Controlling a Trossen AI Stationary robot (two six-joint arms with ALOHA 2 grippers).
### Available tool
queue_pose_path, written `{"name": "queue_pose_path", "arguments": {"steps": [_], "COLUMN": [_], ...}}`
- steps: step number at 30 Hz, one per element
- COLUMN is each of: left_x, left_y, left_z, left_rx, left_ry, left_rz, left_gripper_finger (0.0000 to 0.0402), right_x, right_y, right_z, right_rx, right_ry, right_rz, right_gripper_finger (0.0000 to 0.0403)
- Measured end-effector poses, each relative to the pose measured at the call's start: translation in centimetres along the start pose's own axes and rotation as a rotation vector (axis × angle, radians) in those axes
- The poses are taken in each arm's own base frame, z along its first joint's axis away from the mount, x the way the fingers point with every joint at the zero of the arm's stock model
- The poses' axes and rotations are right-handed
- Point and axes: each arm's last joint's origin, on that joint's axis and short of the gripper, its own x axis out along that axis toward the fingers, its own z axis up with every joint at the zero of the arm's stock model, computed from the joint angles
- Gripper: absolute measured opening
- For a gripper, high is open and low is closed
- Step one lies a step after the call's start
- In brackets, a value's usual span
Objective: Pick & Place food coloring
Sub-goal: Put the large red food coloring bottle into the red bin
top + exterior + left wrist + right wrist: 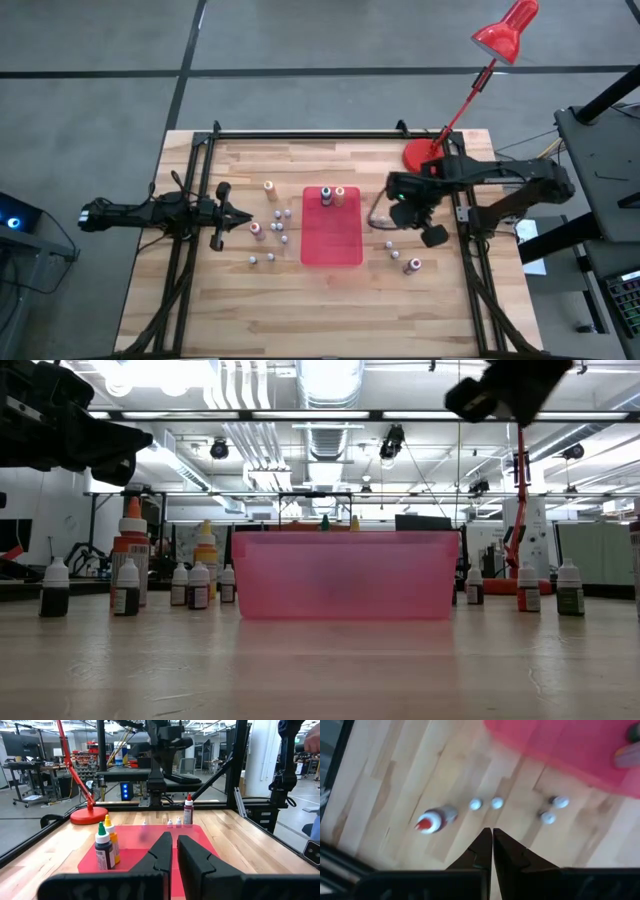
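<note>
1. High view: the wooden table (200, 300) carries a flat red tray (332, 245) at its middle. Two food coloring bottles stand inside the tray at its 12 o'clock end, a dark one (326, 196) and an orange one (339, 195) just beside it.
2. More bottles stand on the table at the tray's 9 o'clock side: an orange bottle (270, 190), a red-capped one (257, 230), and a scatter of small white-capped ones (279, 228). At the tray's 3 o'clock side are a few small ones (391, 245) and a larger red-capped bottle (415, 266).
3. The left pincer (246, 218) hangs raised at the table's 9 o'clock side, tips shut and empty, near the red-capped bottle. The right pincer (398, 215) hangs at the tray's 3 o'clock side, shut with nothing in it. A red desk lamp (470, 80) has its base at the table's 1 o'clock corner.
4. Low view: the tray's pink wall (345, 575) fills the middle. A row of bottles (128, 565) stands to its 9 o'clock side and three small bottles (527, 588) to its 3 o'clock side. Dark arm parts show at both upper corners.
5. Left wrist view: the left pincer's fingers (161, 852) are closed together, empty, pointing across the tray with the dark green-capped and orange yellow-capped bottles (106, 847) off to the left.
6. Right wrist view: the right pincer's fingers (482, 847) meet tip to tip above bare wood, holding nothing. Beyond them lie a red-capped bottle (436, 819), several white caps (485, 803) and a tray corner (570, 750).
</note>
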Motion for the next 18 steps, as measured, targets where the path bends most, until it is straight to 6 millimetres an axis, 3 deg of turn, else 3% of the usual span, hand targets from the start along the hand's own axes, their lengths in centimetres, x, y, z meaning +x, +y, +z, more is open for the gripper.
{"name": "queue_pose_path", "arguments": {"steps": [10,18], "left_x": [0.0,0.0], "left_y": [0.0,0.0], "left_z": [0.0,0.0], "left_rx": [0.000,0.000], "left_ry": [0.000,0.000], "left_rz": [0.000,0.000], "left_gripper_finger": [0.0003,0.0003], "right_x": [-0.5,-1.4], "right_y": [3.3,5.5], "right_z": [-3.4,-3.6], "right_rx": [-0.079,-0.189], "right_ry": [-0.033,-0.089], "right_rz": [0.014,0.098], "right_gripper_finger": [0.0008,0.0008]}}
